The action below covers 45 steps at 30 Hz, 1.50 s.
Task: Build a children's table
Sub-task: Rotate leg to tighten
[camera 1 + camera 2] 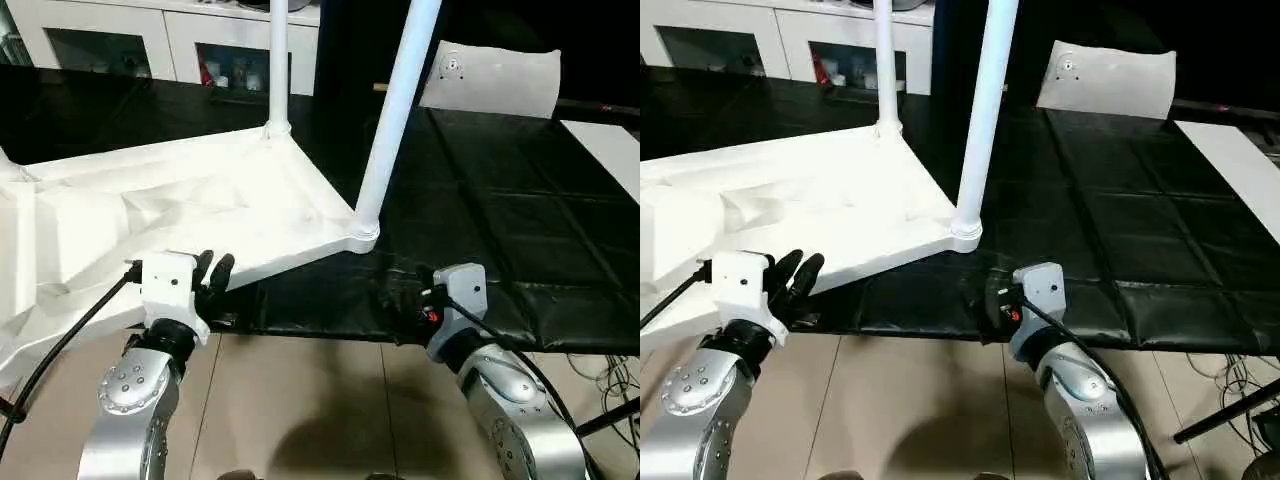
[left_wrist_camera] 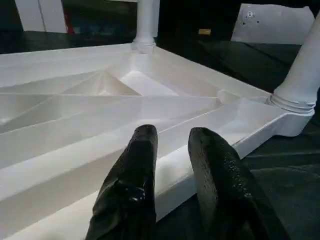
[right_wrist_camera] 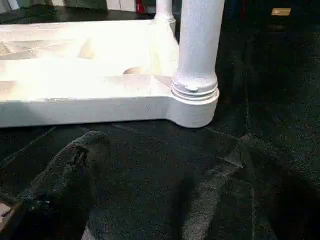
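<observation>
The tabletop (image 1: pixel 200 215) lies upside down on the black-covered bench (image 1: pixel 500 200), ribbed underside up, its near long edge at the bench's front edge and its left end reaching past the left of the head views. Two legs stand upright in corner sockets: a near leg (image 1: pixel 392 120) in the near right corner and a far leg (image 1: pixel 278 65) in the far right corner. At the left edge of the left eye view a third white socket or leg base just shows; what it is cannot be told.

The left claw (image 1: pixel 213 270) sits at the tabletop's near edge, its two black fingers (image 2: pixel 132 185) a little apart and empty, their tips at the rim; whether they touch it is unclear. The right claw (image 1: pixel 998 297) rests low over the bench in front of the near right corner, its jaws wide apart and holding nothing; one finger (image 3: pixel 65 180) shows dark before the socket.

Beyond the legs, a flat white sheet (image 1: pixel 490 80) with a small round mark lies on the bench at the far right. A second white panel (image 1: pixel 610 150) lies at the right edge. White cabinets (image 1: pixel 130 40) stand behind the bench. Cables (image 1: pixel 605 385) lie on the tiled floor at the lower right.
</observation>
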{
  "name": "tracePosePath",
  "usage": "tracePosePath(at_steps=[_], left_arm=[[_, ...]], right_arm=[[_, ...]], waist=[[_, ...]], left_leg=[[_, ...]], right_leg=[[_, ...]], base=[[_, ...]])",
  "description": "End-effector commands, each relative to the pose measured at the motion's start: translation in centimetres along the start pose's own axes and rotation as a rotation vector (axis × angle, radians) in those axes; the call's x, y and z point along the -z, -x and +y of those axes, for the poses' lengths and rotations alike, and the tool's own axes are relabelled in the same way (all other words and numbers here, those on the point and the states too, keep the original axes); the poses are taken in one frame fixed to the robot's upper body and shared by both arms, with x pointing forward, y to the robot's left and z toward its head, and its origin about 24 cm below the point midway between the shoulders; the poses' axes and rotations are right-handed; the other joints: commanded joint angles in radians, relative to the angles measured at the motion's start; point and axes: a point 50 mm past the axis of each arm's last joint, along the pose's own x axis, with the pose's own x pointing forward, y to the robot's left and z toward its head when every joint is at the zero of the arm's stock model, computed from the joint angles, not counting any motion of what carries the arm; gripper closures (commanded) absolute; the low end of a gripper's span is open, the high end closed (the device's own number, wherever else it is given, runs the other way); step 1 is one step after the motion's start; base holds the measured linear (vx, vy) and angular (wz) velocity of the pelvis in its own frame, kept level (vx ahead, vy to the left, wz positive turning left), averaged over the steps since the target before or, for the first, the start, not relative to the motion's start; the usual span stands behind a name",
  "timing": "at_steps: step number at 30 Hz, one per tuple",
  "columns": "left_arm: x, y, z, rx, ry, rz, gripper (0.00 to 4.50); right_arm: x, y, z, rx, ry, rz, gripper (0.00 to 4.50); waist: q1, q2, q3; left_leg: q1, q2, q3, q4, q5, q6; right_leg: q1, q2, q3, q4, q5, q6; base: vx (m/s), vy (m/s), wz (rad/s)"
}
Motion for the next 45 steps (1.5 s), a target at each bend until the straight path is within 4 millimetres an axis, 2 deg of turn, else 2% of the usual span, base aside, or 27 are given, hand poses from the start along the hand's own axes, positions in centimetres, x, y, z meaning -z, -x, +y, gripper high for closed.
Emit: tracePosePath(at_steps=[1,3,4,7,8,11,12,13,14,16,18,19,20,22,24,25,26,27,28,29,31,32,33,35,38,40,45], left_arm=[[-0.3,0.0,-0.1,0.009,-0.006,-0.014,3.29],[-0.4,0.1,0.0,0.005,-0.001,-0.016,3.29],[-0.4,0.1,0.0,0.005,-0.001,-0.017,3.29],[-0.4,0.1,0.0,0.010,-0.004,-0.017,3.29],[-0.3,0.1,0.0,0.022,-0.009,-0.018,3.29],[-0.3,0.0,-0.5,0.062,-0.002,-0.022,3.29],[-0.3,0.0,-0.5,0.062,-0.002,-0.022,3.29],[-0.3,-0.1,-0.5,0.070,-0.005,-0.023,3.29],[-0.3,-0.1,-0.5,0.073,-0.007,-0.022,3.29],[-0.4,-0.1,-0.6,0.090,-0.005,-0.024,3.29],[-0.4,-0.1,-0.7,0.113,-0.012,-0.022,3.29],[-0.4,-0.1,-0.7,0.114,-0.012,-0.021,3.29],[-0.4,-0.1,-0.7,0.118,-0.010,-0.020,3.29],[-0.5,-0.1,-0.9,0.150,-0.038,-0.018,3.29],[-0.5,-0.1,-1.0,0.158,-0.044,-0.017,3.29],[-0.5,-0.1,-1.1,0.162,-0.036,-0.019,3.29],[-0.6,0.0,-1.2,0.165,-0.035,-0.019,3.29],[-0.6,0.0,-1.2,0.167,-0.036,-0.019,3.29],[-0.5,0.2,-1.4,0.178,-0.020,-0.014,3.29],[-0.4,0.3,-1.6,0.193,-0.012,-0.008,3.29],[-0.3,0.5,-1.8,0.215,0.007,-0.013,3.29],[-0.3,0.6,-2.0,0.230,0.020,-0.017,3.29],[-0.3,0.7,-2.2,0.246,0.033,-0.013,3.29],[-0.3,0.9,-2.8,0.307,0.055,-0.015,2.99],[0.0,0.7,-3.9,0.456,0.060,0.031,2.87],[0.5,0.4,-4.4,0.540,0.044,0.092,2.60],[1.2,-0.5,-5.3,0.691,0.012,0.213,2.16]], right_arm=[[-0.5,0.0,0.1,-0.015,0.015,-0.014,0.00],[-0.5,0.1,0.0,-0.014,0.016,-0.013,0.00],[-0.5,0.1,0.0,-0.010,0.022,-0.011,0.00],[-0.5,0.2,-0.2,0.006,0.021,-0.014,0.00],[-0.6,0.3,-0.4,0.032,0.018,-0.022,0.00],[-0.7,0.8,-1.2,0.091,0.032,-0.031,0.00],[-0.7,0.8,-1.3,0.091,0.032,-0.031,0.00],[-0.7,0.9,-1.6,0.117,0.034,-0.033,0.00],[-0.7,1.0,-1.7,0.133,0.034,-0.039,0.00],[-0.9,1.2,-2.1,0.164,0.031,-0.051,0.00],[-0.9,1.7,-2.2,0.188,0.013,-0.064,0.00],[-0.9,1.8,-2.2,0.189,0.013,-0.061,0.00],[-0.8,1.9,-2.2,0.193,0.005,-0.052,0.00],[-0.7,2.1,-2.1,0.198,-0.011,-0.044,0.00],[-0.8,2.1,-2.1,0.201,-0.002,-0.043,0.00],[-1.1,2.2,-2.3,0.220,-0.009,-0.065,0.00],[-1.2,2.3,-2.4,0.228,-0.011,-0.075,0.00],[-1.3,2.3,-2.4,0.232,-0.011,-0.080,0.00],[-1.4,2.4,-2.6,0.239,-0.003,-0.081,0.00],[-1.4,2.5,-2.7,0.240,0.002,-0.081,0.00],[-1.4,2.5,-2.8,0.240,0.007,-0.080,0.00],[-1.4,2.5,-2.9,0.241,0.011,-0.080,0.00],[-1.5,2.5,-3.0,0.239,0.014,-0.080,0.00],[-1.6,2.5,-3.2,0.220,0.020,-0.080,0.00],[-1.3,2.4,-3.3,0.151,0.044,-0.041,0.00],[-0.8,2.3,-3.4,0.105,0.097,0.004,0.00],[-1.2,2.6,-4.0,0.027,0.130,0.037,0.00]], waist=[[-0.005,0.008,-0.031],[-0.008,0.012,-0.031],[0.011,0.018,-0.033],[0.007,0.032,-0.027],[-0.022,0.041,-0.035],[-0.046,0.037,-0.033],[-0.048,0.031,-0.027],[-0.043,0.007,-0.032],[-0.006,-0.014,-0.042],[0.029,-0.009,-0.052],[0.031,0.009,-0.052],[0.020,0.038,-0.049],[-0.024,0.075,-0.045],[-0.047,0.067,-0.068],[-0.035,0.048,-0.051],[-0.030,0.013,-0.043],[-0.014,-0.017,-0.049],[0.008,-0.048,-0.050],[0.029,-0.031,-0.057],[0.036,-0.028,-0.056],[0.030,-0.003,-0.044],[0.022,0.027,-0.042],[0.009,0.038,-0.027],[-0.019,0.052,-0.078],[0.001,0.034,-0.092],[0.009,0.019,-0.082],[0.006,0.024,-0.047]], left_leg=[[0.010,0.148,-0.069,-0.124,-0.441,-0.055],[0.022,0.141,-0.063,-0.127,-0.501,-0.037],[-0.029,0.111,-0.074,-0.121,-0.437,0.031],[-0.031,0.112,-0.066,-0.102,-0.287,0.083],[0.076,0.167,-0.079,-0.138,-0.356,0.035],[0.157,0.199,-0.143,-0.170,-0.296,0.144],[0.147,0.189,-0.133,-0.170,-0.265,0.186],[0.105,0.128,-0.079,-0.144,-0.216,0.225],[0.012,0.058,-0.023,-0.048,-0.136,0.209],[-0.070,0.100,-0.053,0.074,-0.053,0.086],[-0.091,0.108,-0.049,0.026,0.074,0.035],[-0.035,0.112,-0.025,-0.075,0.159,0.058],[0.042,0.168,-0.090,-0.125,0.098,0.159],[0.168,0.277,-0.141,-0.122,0.012,0.212],[0.145,0.273,-0.082,-0.142,0.033,0.229],[0.098,0.218,-0.069,-0.155,-0.029,0.270],[0.050,0.112,0.011,-0.098,-0.195,0.201],[0.030,0.061,0.033,-0.033,-0.233,0.157],[-0.035,0.075,-0.018,0.057,-0.104,0.102],[-0.071,0.080,-0.038,0.075,-0.012,0.045],[-0.067,0.099,-0.035,0.005,0.093,0.023],[-0.020,0.122,-0.020,-0.079,0.148,0.021],[-0.027,0.138,-0.034,-0.115,0.086,0.029],[0.076,0.196,-0.108,-0.072,0.344,0.178],[0.057,0.141,-0.088,-0.020,0.877,0.170],[0.005,0.108,-0.048,-0.047,0.634,0.084],[0.007,0.142,-0.036,-0.112,-0.096,-0.046]], right_leg=[[0.033,-0.104,0.073,-0.089,-0.420,-0.157],[0.037,-0.093,0.063,-0.101,-0.508,-0.166],[0.102,-0.132,0.034,-0.125,-0.610,-0.147],[0.143,-0.132,-0.019,-0.171,-0.674,-0.124],[0.071,-0.053,-0.026,-0.124,-0.485,-0.148],[-0.015,-0.014,-0.009,0.010,-0.104,-0.077],[-0.011,-0.022,0.001,0.006,-0.088,-0.067],[0.035,-0.057,0.041,-0.056,-0.065,-0.084],[0.148,-0.132,0.129,-0.111,-0.149,-0.182],[0.222,-0.238,0.194,-0.151,-0.289,-0.334],[0.205,-0.131,0.106,-0.117,-0.156,-0.378],[0.162,-0.028,0.020,-0.105,-0.191,-0.311],[0.093,0.054,-0.026,-0.015,-0.203,-0.191],[-0.021,0.013,0.003,0.098,-0.197,-0.077],[-0.053,-0.008,0.007,0.117,-0.109,0.011],[-0.021,-0.019,0.016,0.071,-0.040,0.006],[0.040,-0.052,0.073,-0.042,-0.107,-0.025],[0.072,-0.073,0.129,-0.099,-0.316,-0.037],[0.163,-0.190,0.194,-0.135,-0.543,-0.125],[0.172,-0.172,0.177,-0.120,-0.503,-0.180],[0.143,-0.104,0.105,-0.114,-0.380,-0.263],[0.111,-0.047,0.040,-0.106,-0.321,-0.243],[0.102,-0.015,0.019,-0.081,-0.288,-0.211],[0.031,-0.010,0.030,0.013,0.086,-0.145],[0.027,-0.035,0.079,0.007,0.392,-0.065],[0.079,-0.034,0.079,0.002,0.470,-0.061],[0.084,-0.050,0.086,-0.043,0.015,-0.151]], base=[[0.000,0.000,0.00],[0.000,0.000,0.00],[0.051,-0.022,0.29],[0.080,-0.017,0.39],[0.104,-0.013,0.41],[0.136,-0.010,0.12],[0.133,-0.040,0.07],[0.116,-0.069,0.06],[0.116,-0.069,0.06],[0.123,-0.031,-0.04],[0.129,-0.006,-0.07],[0.153,0.038,0.02],[0.153,0.038,0.02],[0.170,0.026,-0.06],[0.136,-0.002,-0.24],[0.056,-0.015,-0.20],[0.073,-0.055,-0.18],[0.078,-0.094,-0.02],[0.142,-0.108,-0.12],[0.125,-0.068,-0.14],[0.121,0.008,-0.07],[0.123,0.026,0.01],[0.142,0.058,0.02],[0.172,0.061,0.01],[0.096,0.058,0.04],[0.000,0.000,0.00],[-0.060,-0.015,-0.02]])
